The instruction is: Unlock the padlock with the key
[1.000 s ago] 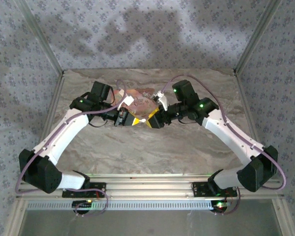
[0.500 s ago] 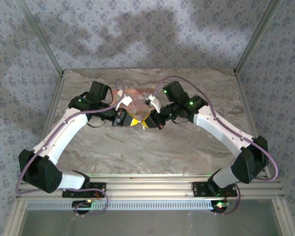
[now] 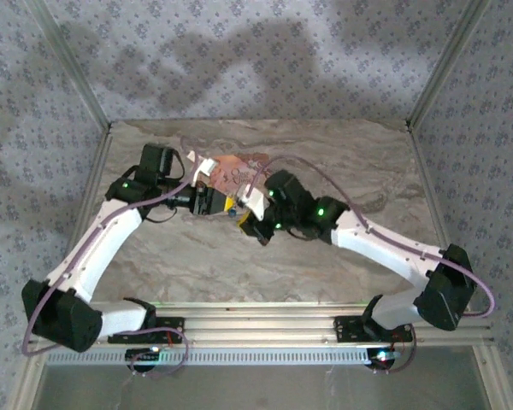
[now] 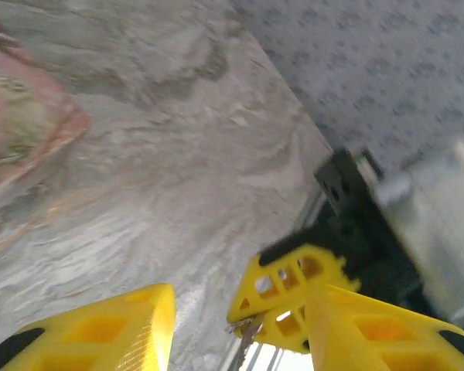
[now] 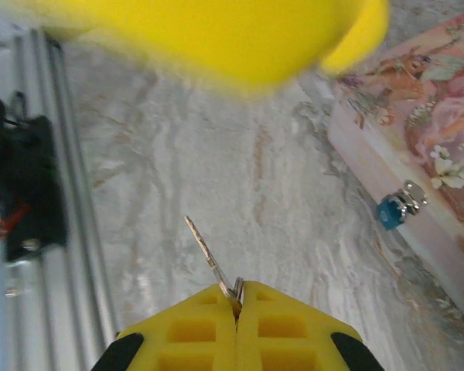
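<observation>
Grips the thin pale shiny metal key [image 5: 208, 253] by its head in the clenched right end effector [image 5: 236, 297], with the blade slanting up and to the left over the grey marbled desk [image 5: 240, 154]. Shows the left end effector [image 4: 240, 297] released, its yellow fingers [image 4: 100, 332] apart with nothing between them.

Appears to be the aiming step, with the key in hand but not yet at the lock. Finds the tiny blue-bodied padlock [image 5: 392, 209] against the side wall of the flat pink picture-printed box [image 5: 417, 116], to the right of the key and well apart from it.

To do this well:
1. Turn the wrist so the blade points at the lock rather than away from it.
2. Find the keyhole before pushing; cannot tell from here which face carries it.
3. Close in slowly, since so light a lock probably swings at the first touch.
4. Consider steadying the blue body with the free left end effector.
5. Hold the pinch firm, because a thin blade likely twists between the pads.

Looks glossy blue in the body, with a small bright metal loop on the side towards the box, and very small beside it.
</observation>
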